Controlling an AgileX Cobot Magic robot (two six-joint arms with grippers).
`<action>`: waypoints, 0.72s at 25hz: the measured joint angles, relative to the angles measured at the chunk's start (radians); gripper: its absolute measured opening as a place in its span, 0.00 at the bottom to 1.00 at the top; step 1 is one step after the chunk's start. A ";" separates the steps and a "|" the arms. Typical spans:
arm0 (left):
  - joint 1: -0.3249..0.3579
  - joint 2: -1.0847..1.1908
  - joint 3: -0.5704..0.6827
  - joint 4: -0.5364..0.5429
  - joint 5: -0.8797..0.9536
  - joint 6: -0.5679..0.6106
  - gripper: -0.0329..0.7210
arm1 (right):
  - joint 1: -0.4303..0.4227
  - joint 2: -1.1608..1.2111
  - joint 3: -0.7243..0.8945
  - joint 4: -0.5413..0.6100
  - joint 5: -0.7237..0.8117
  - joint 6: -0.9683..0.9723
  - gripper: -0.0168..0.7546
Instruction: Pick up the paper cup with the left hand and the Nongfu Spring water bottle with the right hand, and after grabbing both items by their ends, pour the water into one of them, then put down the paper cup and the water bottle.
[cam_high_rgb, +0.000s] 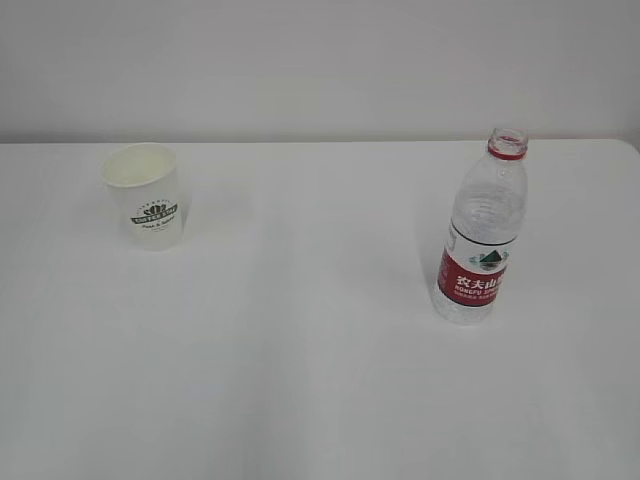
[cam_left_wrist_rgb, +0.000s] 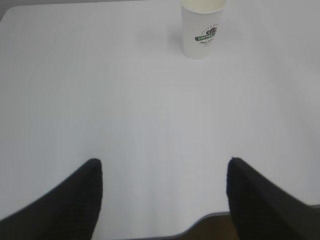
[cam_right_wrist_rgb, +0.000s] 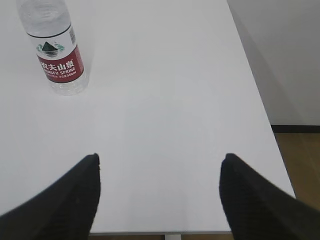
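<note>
A: Start at the left tool (cam_left_wrist_rgb: 162, 172). What state is it in?

B: Spread wide, nothing between its dark fingers (cam_left_wrist_rgb: 75, 197). It hangs over the near edge of the white table (cam_left_wrist_rgb: 125, 115), and bare table lies ahead of it.

A: And the right tool (cam_right_wrist_rgb: 159, 167)?

B: The same: fingers (cam_right_wrist_rgb: 70, 200) well apart, gripping nothing, also above the near edge, close to the table's right-hand corner. In its wrist view the right edge runs past it, with a strip of brown floor (cam_right_wrist_rgb: 300, 160) beyond.

A: Where is the paper cup (cam_high_rgb: 147, 195)?

B: Upright toward the far left of the table, well apart from the left tool, its green logo facing the exterior camera. The mouth is open; the cream inside looks empty, though I can't see its bottom.

A: The Nongfu Spring water bottle (cam_high_rgb: 483, 230)?

B: Upright on the right side, nearer the middle than the right edge, uncapped, red label facing forward. Whether there is water in it I cannot tell through the clear plastic.

A: Room between them?

B: A broad stretch of bare table separates cup and bottle, and more open surface lies between each one and the near edge.
</note>
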 joint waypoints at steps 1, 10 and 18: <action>0.000 0.000 0.000 0.000 0.000 0.000 0.78 | 0.000 0.000 0.000 0.000 0.000 0.000 0.75; 0.000 0.000 0.000 0.000 0.000 0.000 0.78 | 0.000 0.000 0.000 -0.002 0.000 0.000 0.75; 0.000 0.000 0.000 0.000 0.000 0.000 0.78 | 0.000 0.000 0.000 -0.002 0.000 0.000 0.75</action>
